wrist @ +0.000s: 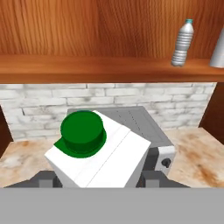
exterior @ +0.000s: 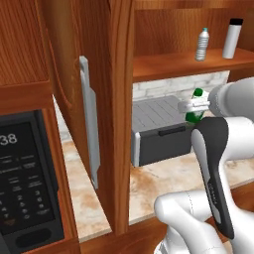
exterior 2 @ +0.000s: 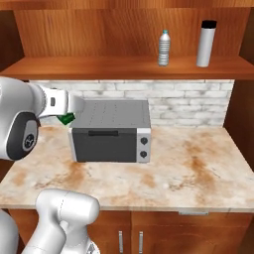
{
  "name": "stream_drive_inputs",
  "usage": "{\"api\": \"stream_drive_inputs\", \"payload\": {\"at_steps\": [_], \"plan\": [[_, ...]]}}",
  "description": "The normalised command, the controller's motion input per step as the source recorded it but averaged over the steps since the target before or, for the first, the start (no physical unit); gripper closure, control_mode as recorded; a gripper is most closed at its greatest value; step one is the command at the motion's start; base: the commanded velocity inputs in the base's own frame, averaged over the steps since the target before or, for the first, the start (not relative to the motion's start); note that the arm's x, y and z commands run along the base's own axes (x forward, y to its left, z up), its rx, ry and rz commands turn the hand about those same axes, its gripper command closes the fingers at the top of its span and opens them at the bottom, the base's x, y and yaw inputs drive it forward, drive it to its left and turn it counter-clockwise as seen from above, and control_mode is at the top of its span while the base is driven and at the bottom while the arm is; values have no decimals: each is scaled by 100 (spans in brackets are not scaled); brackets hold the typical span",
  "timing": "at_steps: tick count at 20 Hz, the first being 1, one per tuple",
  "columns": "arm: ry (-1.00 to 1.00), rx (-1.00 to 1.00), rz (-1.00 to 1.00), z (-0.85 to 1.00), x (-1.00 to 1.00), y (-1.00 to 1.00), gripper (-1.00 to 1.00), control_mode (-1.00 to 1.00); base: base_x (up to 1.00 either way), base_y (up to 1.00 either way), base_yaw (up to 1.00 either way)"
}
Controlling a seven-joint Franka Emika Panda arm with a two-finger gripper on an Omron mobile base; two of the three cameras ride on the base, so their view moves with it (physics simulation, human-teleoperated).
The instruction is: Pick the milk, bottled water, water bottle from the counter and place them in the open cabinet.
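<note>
1. Hand view: the milk (wrist: 98,153) sits clamped in the claw (wrist: 98,180), its green cap toward the camera, held in the air in front of the grey toaster oven (wrist: 151,131).
2. The open cabinet's plank shelf (wrist: 87,68) lies ahead of and above the carton, so I judge the coming move is up and forward; the carton's long axis runs roughly upright, across the claw.
3. On that shelf the bottled water (exterior 2: 164,47) and water bottle (exterior 2: 205,43) stand upright to the right, near each other but apart; its left part is bare.
4. The fingertips are mostly hidden behind the carton, and in the right base view only a green sliver of it shows past the wrist.
</note>
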Motion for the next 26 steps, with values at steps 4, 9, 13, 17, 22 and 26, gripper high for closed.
{"api": "stream_drive_inputs", "payload": {"at_steps": [4,9,13,17,22,26], "plan": [[-2,0,0,25,-2,0,100,-100,0,0,0],[-1,0,0,29,0,0,100,-100,0,0,0],[-3,0,0,34,0,0,100,-100,0,0,0],[-3,0,0,26,0,0,100,-100,0,0,0],[-3,0,0,16,0,0,100,-100,0,0,0],[-4,0,0,1,9,0,100,-100,0,0,0]]}}
